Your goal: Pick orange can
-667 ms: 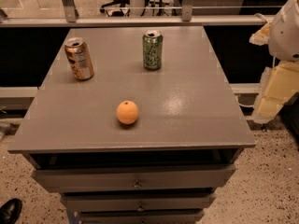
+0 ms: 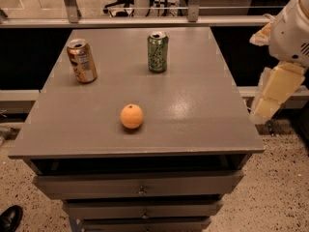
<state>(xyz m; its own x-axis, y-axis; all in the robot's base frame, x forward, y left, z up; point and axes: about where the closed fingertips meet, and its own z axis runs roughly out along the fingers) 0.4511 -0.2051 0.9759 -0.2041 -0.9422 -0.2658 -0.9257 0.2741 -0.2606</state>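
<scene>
The orange can (image 2: 82, 61) stands upright at the back left of the grey table (image 2: 193, 124). It is copper-orange with a pale label patch and a silver top. My gripper (image 2: 268, 100) hangs off the table's right edge on the white arm (image 2: 292, 28). It is far to the right of the can and touches nothing.
A green can (image 2: 158, 51) stands upright at the back middle. A round orange fruit (image 2: 132, 116) lies near the front middle. Drawers (image 2: 140, 187) sit below the tabletop. A rail and glass wall (image 2: 145, 13) run behind the table. A shoe (image 2: 9, 217) shows at the bottom left.
</scene>
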